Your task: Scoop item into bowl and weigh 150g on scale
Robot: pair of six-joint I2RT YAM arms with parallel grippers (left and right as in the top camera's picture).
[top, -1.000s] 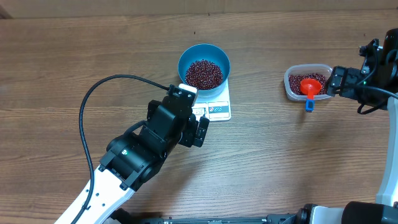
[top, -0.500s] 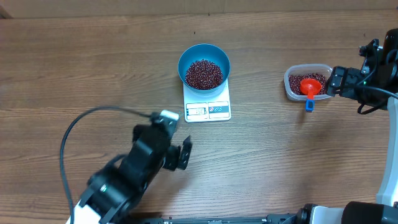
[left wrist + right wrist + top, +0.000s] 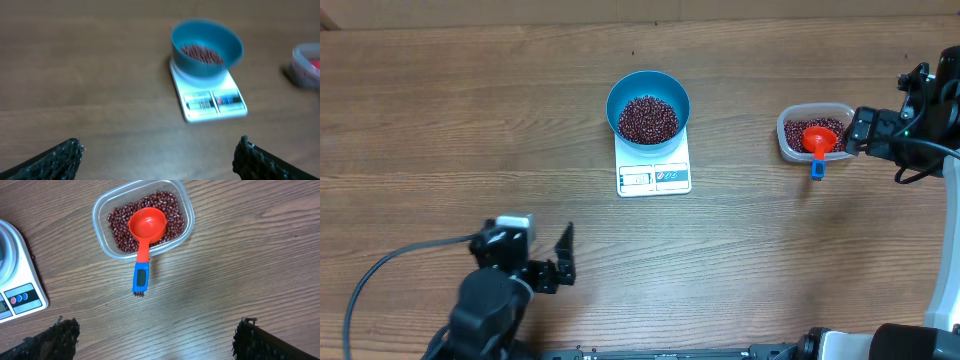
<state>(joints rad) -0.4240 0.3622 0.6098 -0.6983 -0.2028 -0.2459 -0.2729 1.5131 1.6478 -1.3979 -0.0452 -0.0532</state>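
Left claw [image 3: 159,146] gapes over brown wood-grain table [image 3: 75,75].

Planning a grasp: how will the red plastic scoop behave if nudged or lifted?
Probably stiff and light: the red plastic scoop looks thin. It may pivot, since its cup rests on loose dark red beans and its handle leans over the rim of the clear plastic tub. It looks empty, so little should spill.
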